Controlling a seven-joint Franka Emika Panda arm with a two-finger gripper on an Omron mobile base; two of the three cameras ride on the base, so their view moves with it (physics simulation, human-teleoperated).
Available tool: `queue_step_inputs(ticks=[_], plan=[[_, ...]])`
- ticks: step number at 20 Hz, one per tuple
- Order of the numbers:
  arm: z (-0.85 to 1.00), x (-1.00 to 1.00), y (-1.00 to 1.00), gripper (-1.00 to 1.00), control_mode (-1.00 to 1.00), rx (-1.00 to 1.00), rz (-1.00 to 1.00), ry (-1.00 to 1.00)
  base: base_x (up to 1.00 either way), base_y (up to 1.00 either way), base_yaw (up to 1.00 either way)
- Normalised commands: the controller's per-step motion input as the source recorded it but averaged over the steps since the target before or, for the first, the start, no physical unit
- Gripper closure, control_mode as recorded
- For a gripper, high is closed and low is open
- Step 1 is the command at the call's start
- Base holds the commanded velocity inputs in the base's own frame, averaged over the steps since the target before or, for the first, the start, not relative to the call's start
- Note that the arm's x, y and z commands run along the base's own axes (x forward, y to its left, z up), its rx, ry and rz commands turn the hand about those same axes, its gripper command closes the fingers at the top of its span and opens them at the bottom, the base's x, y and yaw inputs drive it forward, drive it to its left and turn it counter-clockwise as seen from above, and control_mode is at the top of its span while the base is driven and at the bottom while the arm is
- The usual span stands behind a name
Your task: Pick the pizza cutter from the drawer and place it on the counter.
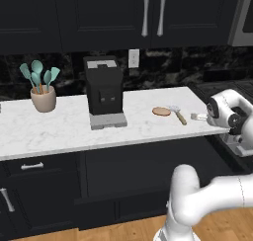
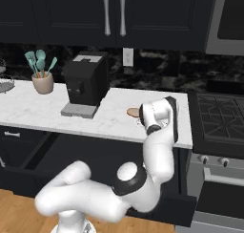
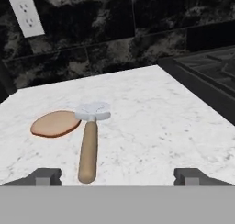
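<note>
The pizza cutter [image 3: 89, 140] lies flat on the white marble counter [image 3: 156, 122], wheel head away from me and tan handle toward me. Its head touches a flat brown disc [image 3: 55, 123]. My gripper [image 3: 119, 177] is open, just behind the handle's end, with the handle lying nearer the left fingertip [image 3: 48, 176] and nothing between the fingers. In the left base view the pizza cutter [image 1: 178, 114] rests near the counter's [image 1: 59, 131] right end, with my gripper [image 1: 198, 117] just right of it. Below the counter, the black drawer [image 2: 186, 204] stands pulled out.
A black coffee machine [image 1: 105, 92] stands mid-counter and a pot of teal utensils [image 1: 43, 98] at the left. The stove [image 2: 219, 117] adjoins the counter's right end. A wall outlet [image 3: 26, 14] sits on the dark backsplash. My own arm hangs over the pulled-out drawer.
</note>
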Motion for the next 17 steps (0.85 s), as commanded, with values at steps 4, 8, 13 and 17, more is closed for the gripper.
queue_step_inputs(ticks=[4, 8, 13, 17], plan=[[1.00, -0.98, -0.02, -1.00, -1.00, 0.00, -0.18, 0.01, 0.00, 0.00, 0.00], [1.00, -0.79, 0.41, -1.00, -1.00, -0.04, -0.14, 0.04, 0.00, 0.00, 0.00], [1.00, -0.62, 0.93, -1.00, -1.00, -0.08, -0.04, 0.04, 0.00, 0.00, 0.00], [0.84, -0.77, 0.99, -1.00, -1.00, -0.11, 0.00, 0.06, 0.00, 0.00, 0.00]])
